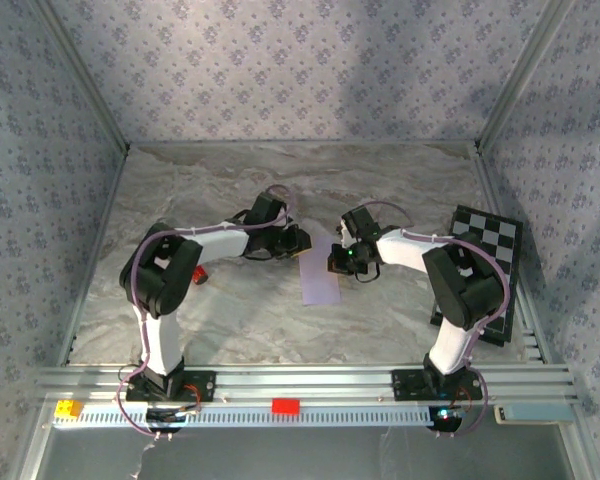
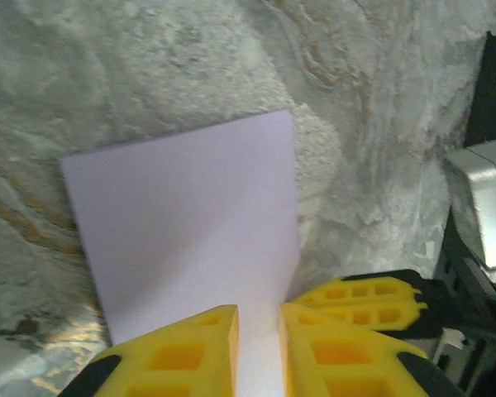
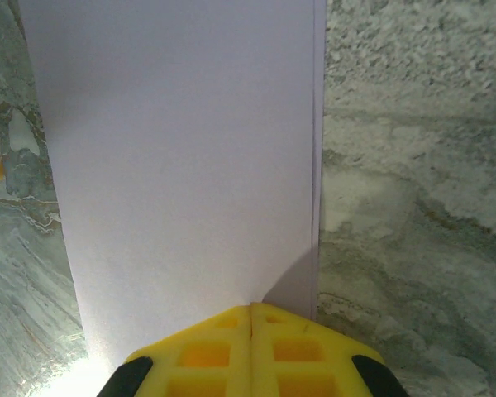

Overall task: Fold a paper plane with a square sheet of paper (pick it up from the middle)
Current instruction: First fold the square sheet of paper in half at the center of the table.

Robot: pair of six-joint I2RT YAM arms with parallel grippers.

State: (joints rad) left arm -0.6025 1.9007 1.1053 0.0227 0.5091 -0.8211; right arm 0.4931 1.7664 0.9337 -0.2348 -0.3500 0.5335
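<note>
Right gripper [image 3: 250, 310] fingers are closed, tips at the square sheet of paper [image 3: 182, 149]; left gripper [image 2: 258, 318] fingers stand slightly apart above it. The sheet lies halved (two layers visible) on the worktop [image 3: 413, 165]. Likely step: centre crease. Next move calls for firm flattening.

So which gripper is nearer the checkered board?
Right. The right gripper is at the right edge of the lilac paper, with the checkered board off to its right. The left gripper is at the paper's left edge, farther from the board.
</note>
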